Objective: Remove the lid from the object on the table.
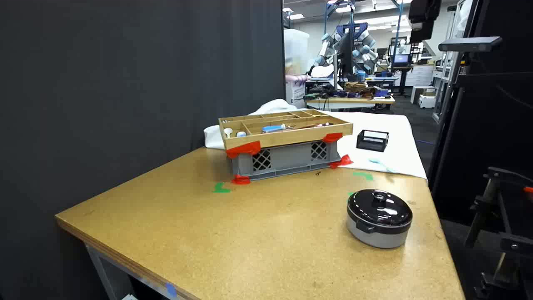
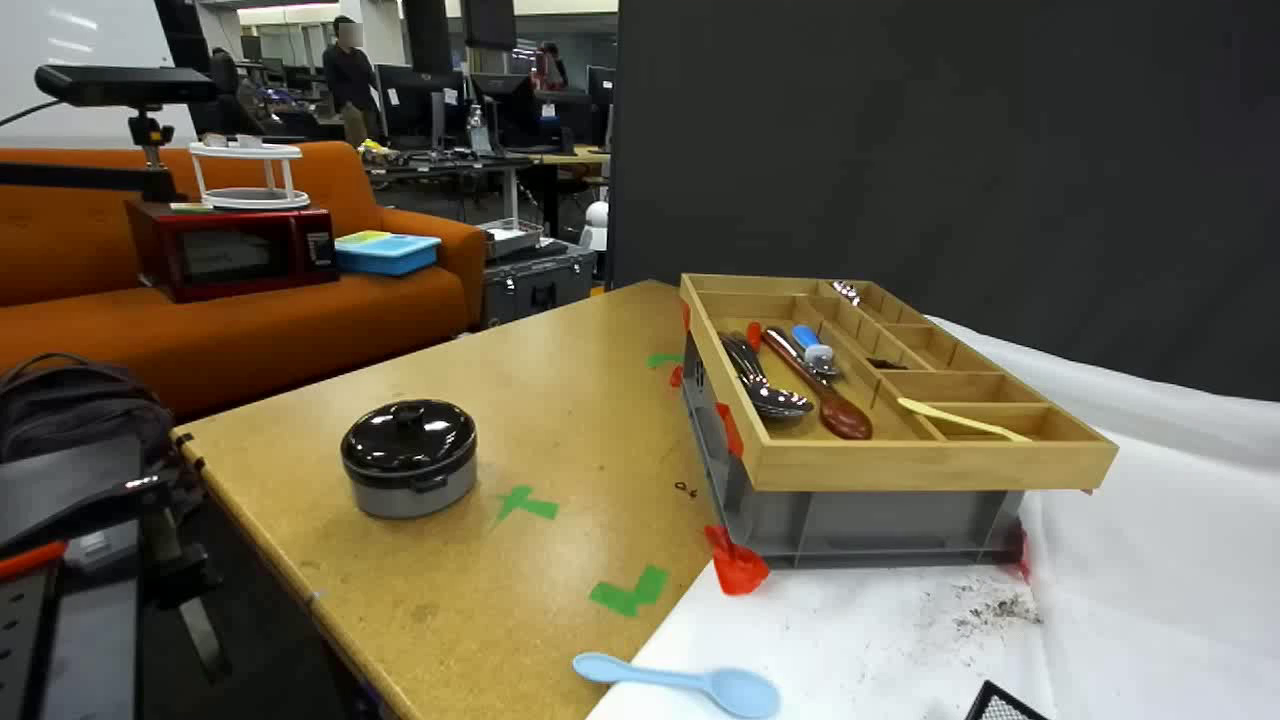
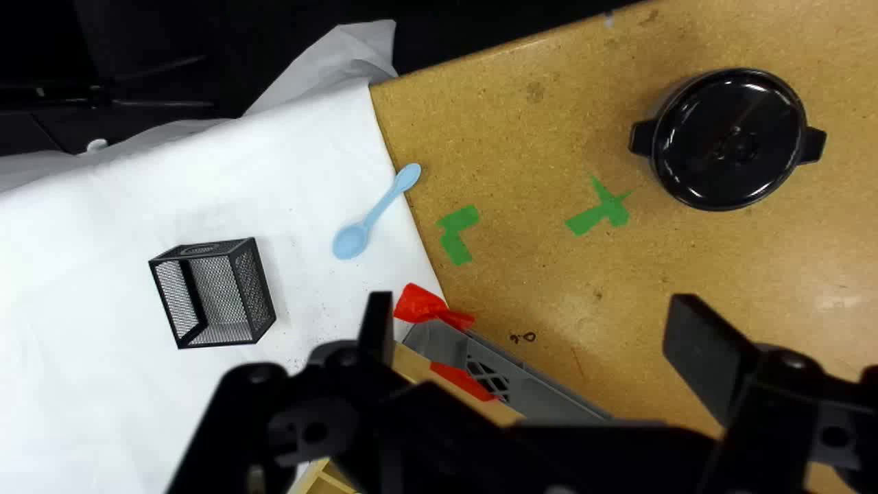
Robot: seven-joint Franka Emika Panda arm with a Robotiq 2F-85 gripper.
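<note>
A small round pot with grey sides (image 1: 377, 239) stands on the tan wood table (image 1: 250, 237), near its edge. Its glossy black lid (image 1: 387, 210), with a knob on top, sits on it and covers its inside. Both exterior views show the pot (image 2: 415, 500) with the lid (image 2: 400, 450) on. In the wrist view the lid (image 3: 727, 123) is at the upper right, with a dark pot handle on each side. My gripper (image 3: 535, 326) is open, its fingers wide apart with nothing between them. It is high over the crate area, well away from the pot.
A wooden cutlery tray (image 2: 930, 465) rests on a grey crate (image 2: 890, 525) with red tape at its corners. A blue spoon (image 2: 680, 680) and a black mesh box (image 3: 212, 295) lie on the white cloth (image 3: 309, 151). Green tape marks (image 3: 600, 213) are on the table.
</note>
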